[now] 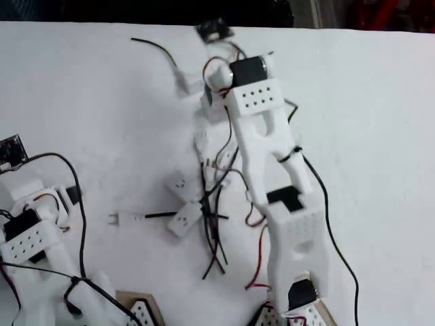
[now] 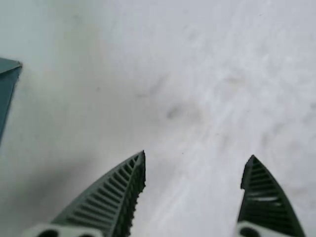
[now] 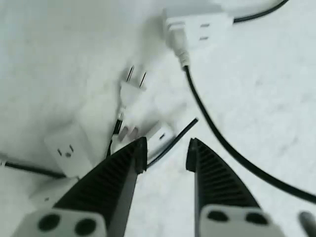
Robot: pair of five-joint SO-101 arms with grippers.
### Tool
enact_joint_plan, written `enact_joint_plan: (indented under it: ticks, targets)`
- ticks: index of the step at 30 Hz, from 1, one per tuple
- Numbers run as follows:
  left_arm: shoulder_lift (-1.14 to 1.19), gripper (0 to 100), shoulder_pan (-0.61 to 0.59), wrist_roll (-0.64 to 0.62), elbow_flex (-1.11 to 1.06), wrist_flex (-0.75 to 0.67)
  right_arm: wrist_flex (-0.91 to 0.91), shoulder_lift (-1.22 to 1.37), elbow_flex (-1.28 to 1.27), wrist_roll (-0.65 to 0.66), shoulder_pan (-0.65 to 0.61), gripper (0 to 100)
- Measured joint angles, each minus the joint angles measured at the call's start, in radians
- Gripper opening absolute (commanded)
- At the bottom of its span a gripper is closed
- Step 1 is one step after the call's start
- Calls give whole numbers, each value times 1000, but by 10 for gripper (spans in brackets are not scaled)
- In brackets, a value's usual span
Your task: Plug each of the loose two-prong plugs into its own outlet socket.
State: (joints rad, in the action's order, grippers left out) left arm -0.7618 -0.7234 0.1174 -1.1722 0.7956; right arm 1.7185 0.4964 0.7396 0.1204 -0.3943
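My right gripper (image 3: 166,148) is open and hovers over a thin black cable (image 3: 170,140) that runs under the gap between its fingers. Just beyond lies a loose white two-prong plug (image 3: 131,91). Farther off is a white outlet block (image 3: 197,22) with a plug and black cord in it. Another outlet block (image 3: 69,143) lies to one side. In the high view, two outlet blocks (image 1: 180,187) (image 1: 183,221) sit mid-table, and a loose plug (image 1: 115,218) lies to their left. My left gripper (image 2: 195,168) is open over bare table.
The right arm (image 1: 272,156) stretches from the front edge toward the table's far middle. The left arm (image 1: 30,231) is folded at the front left. Black and red wires (image 1: 214,238) tangle by the outlets. A dark teal edge (image 2: 7,94) shows beside the left gripper.
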Motion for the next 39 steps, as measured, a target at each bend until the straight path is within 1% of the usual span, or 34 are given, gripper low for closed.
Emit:
enact_joint_plan:
  ticks: [4,7,11,18,21,27,30,32,39]
  targets:
    - [0,309,0,0,0,0,-17,-107,-262,0,-48,142]
    - [0,309,0,0,0,0,-71,-127,-388,0,-92,142]
    - [0,309,0,0,0,0,-195,-130,-511,0,-132,142]
    - [0,309,0,0,0,0,-367,-130,-661,0,-150,143]
    - [0,309,0,0,0,0,-402,-121,-677,-2,-149,144]
    - [0,309,0,0,0,0,-413,-55,-635,-77,-160,135]
    - [0,309,0,0,0,0,-420,-23,-617,-86,-163,77]
    - [0,309,0,0,0,0,-420,-9,-615,-86,-160,60]
    - [0,309,0,0,0,0,-407,2,-617,-87,-155,122]
